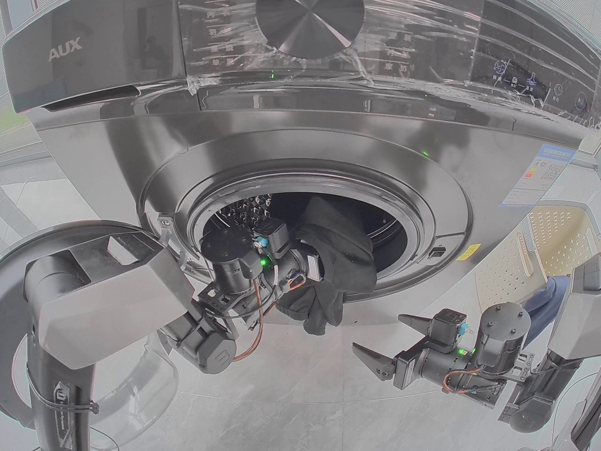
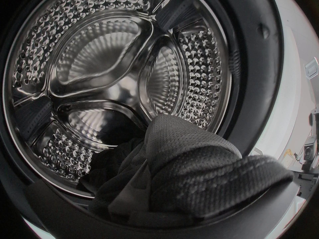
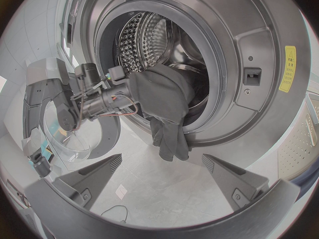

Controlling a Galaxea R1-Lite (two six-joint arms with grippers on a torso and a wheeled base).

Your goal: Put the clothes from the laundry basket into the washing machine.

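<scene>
Now the step in hand, as I judge it, is feeding the black, soft fabric garment [image 1: 341,245] through the round opening of the dark grey metal front-loading washing machine [image 1: 375,133]. The garment lies draped over the left gripper [image 1: 307,263], which sits at the left of the opening. Part of it rests on the near lip of the dimpled steel drum [image 2: 109,67] and part hangs out over the rim towards the floor. Cloth covers that gripper's end, so I cannot tell whether it grasps the garment or has let it go.

To do this well, the left arm should probably carry the garment farther in, past the rim, before any release, so that its weight falls inside. Otherwise the hanging tail may drag the whole piece back out. The black right gripper [image 1: 383,334], spread wide and holding nothing, hangs near and to the right, below the opening. It looks well placed to lift that tail in.

By count:
- one black garment
- one washing machine, its round glass door [image 3: 76,140] swung open at the left
- one cream perforated plastic laundry basket [image 1: 551,239] at the right, with one blue piece of cloth [image 1: 544,302] in it
- two grippers
</scene>
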